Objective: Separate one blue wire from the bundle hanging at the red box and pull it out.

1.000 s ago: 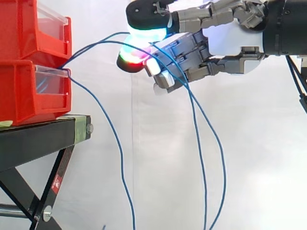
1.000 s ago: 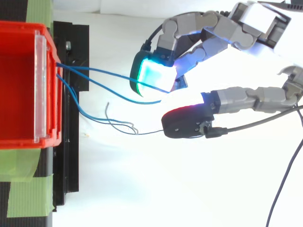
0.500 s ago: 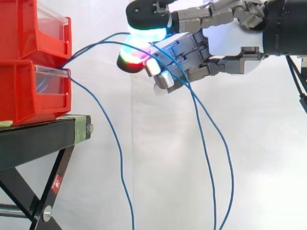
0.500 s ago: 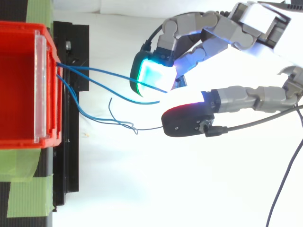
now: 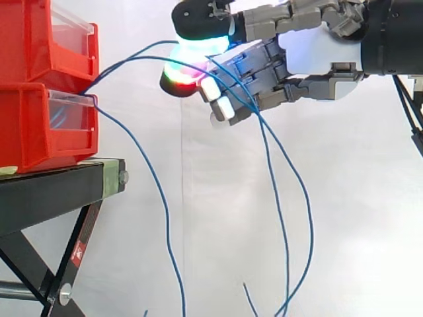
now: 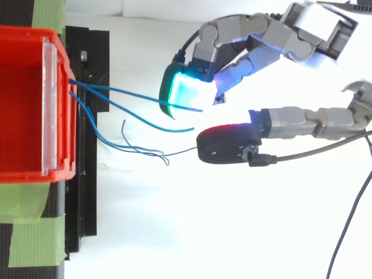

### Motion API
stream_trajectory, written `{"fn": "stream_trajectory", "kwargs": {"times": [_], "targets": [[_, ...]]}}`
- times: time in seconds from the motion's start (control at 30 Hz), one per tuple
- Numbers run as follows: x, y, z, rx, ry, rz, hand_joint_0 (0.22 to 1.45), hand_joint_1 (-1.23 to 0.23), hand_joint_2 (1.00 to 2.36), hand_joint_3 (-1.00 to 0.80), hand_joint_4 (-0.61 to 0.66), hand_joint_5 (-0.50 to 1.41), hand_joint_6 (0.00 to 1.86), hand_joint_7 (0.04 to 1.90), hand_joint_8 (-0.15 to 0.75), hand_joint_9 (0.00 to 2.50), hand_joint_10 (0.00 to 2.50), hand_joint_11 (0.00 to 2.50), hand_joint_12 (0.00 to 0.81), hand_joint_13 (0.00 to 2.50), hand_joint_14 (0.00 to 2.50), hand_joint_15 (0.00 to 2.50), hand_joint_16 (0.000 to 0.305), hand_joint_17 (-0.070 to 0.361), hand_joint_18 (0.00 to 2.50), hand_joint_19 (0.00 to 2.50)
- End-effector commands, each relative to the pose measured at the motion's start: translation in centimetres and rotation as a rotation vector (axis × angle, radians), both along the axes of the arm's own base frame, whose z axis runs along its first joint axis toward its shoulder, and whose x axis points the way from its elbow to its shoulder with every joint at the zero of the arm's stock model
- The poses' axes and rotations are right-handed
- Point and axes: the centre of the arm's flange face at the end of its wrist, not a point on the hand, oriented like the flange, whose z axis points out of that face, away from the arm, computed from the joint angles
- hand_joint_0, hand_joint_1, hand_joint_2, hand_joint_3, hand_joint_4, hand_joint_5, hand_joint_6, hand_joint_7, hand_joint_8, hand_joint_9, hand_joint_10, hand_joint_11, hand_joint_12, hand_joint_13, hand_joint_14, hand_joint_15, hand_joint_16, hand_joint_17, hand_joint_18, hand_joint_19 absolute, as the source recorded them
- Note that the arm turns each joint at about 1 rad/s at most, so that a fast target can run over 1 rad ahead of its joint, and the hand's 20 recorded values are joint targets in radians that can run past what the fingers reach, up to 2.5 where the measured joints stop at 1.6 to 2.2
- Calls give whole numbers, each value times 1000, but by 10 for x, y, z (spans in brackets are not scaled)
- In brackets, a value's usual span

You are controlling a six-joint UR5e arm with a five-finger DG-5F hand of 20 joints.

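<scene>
The hand [image 5: 310, 56] is high at the right, its fingers curled and its glowing pads [image 6: 189, 90] closed on one blue wire, while a second only passes across the front of the pads. Both wires rise in a curve from the front of the lower red bin [image 5: 39, 125] to the pads and then fall in long loops below the hand. A third blue wire [image 5: 162, 198] leaves the same bin and hangs down free beside the black stand [image 5: 53, 191] under the bins, apart from the hand, and behind all is the white curtain [image 5: 370, 198]
</scene>
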Motion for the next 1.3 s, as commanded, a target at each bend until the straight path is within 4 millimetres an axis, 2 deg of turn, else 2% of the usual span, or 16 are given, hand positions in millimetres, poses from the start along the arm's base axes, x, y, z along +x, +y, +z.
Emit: {"fn": "stream_trajectory", "kwargs": {"times": [0.0, 0.33, 0.5, 0.63, 0.73, 0.93, 1.27], "targets": [[0, 1, 0, -1, -2, 1, 579, -704, 1032, 24, 109, -149, 810, 1295, 352, 965, 20, 1050, 405, 929, 25, 1124, 49, 110, 557, 705], [1, 1, 1, -7, -4, 0, 590, -726, 1029, 119, 6, -134, 825, 1290, 345, 1011, 18, 1031, 428, 885, 25, 993, 52, 117, 584, 668], [1, 1, 1, -11, -2, 2, 591, -746, 1027, 134, -43, -125, 818, 1285, 329, 1038, 19, 939, 407, 668, 23, 698, 53, 120, 566, 622], [0, 1, 0, -27, 6, 0, 592, -752, 1026, 140, -65, -122, 813, 1293, 326, 1013, 18, 884, 403, 616, 20, 625, 53, 120, 547, 613], [-1, 1, -1, -41, 21, 0, 591, -754, 1026, 141, -73, -121, 813, 1289, 314, 913, 19, 837, 405, 571, 21, 592, 53, 120, 532, 608], [-3, 0, -4, -53, 54, -1, 592, -760, 1023, 141, -84, -117, 806, 1298, 291, 620, 12, 557, 395, 405, 16, 488, 53, 120, 452, 581], [-11, -4, -10, -63, 123, -24, 588, -759, 1025, 135, -94, -117, 797, 1326, 268, 433, 7, 303, 378, 277, 12, 353, 52, 116, 359, 527]]}}
